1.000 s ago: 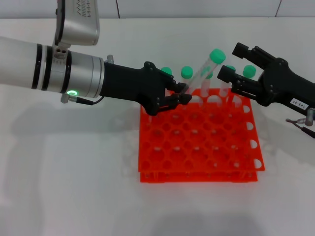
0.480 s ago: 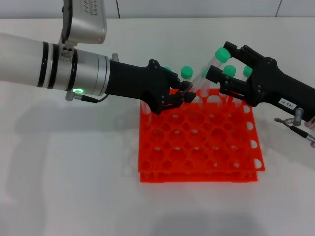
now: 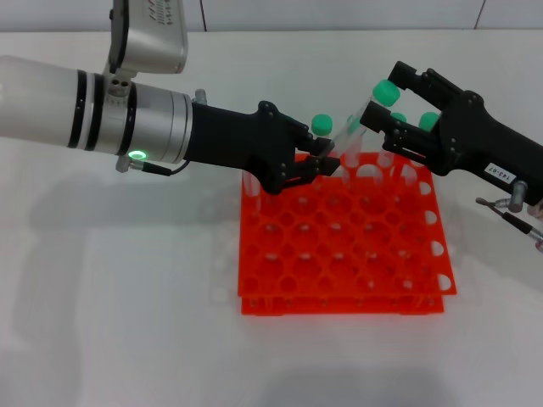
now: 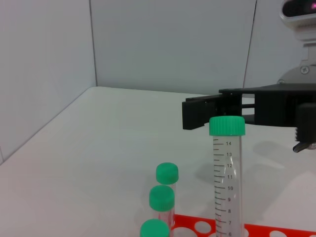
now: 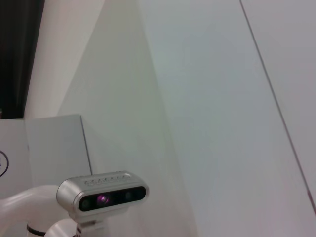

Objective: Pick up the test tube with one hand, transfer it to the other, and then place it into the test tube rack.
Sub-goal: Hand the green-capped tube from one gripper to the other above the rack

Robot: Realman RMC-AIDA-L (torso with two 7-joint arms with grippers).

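My left gripper (image 3: pixel 326 163), the one with the green ring, is shut on the lower part of the test tube (image 3: pixel 351 136) and holds it tilted above the back rows of the orange-red rack (image 3: pixel 339 254). The tube's green cap (image 3: pixel 384 91) points up and right. My right gripper (image 3: pixel 385 91), with the white label, is open, its jaws on either side of the cap and apart from it. In the left wrist view the tube (image 4: pixel 227 182) stands upright with the right gripper's black fingers (image 4: pixel 212 111) just behind its cap. The right wrist view shows none of these.
Other green-capped tubes stand in the rack's back row (image 3: pixel 321 124), (image 3: pixel 429 121); three show in the left wrist view (image 4: pixel 162 197). A thin cable (image 3: pixel 509 222) hangs by the right wrist. White table lies in front of and left of the rack.
My right gripper has come in from the right until its open jaws bracket the tube's cap. My left gripper has shifted slightly right, still holding the tube.
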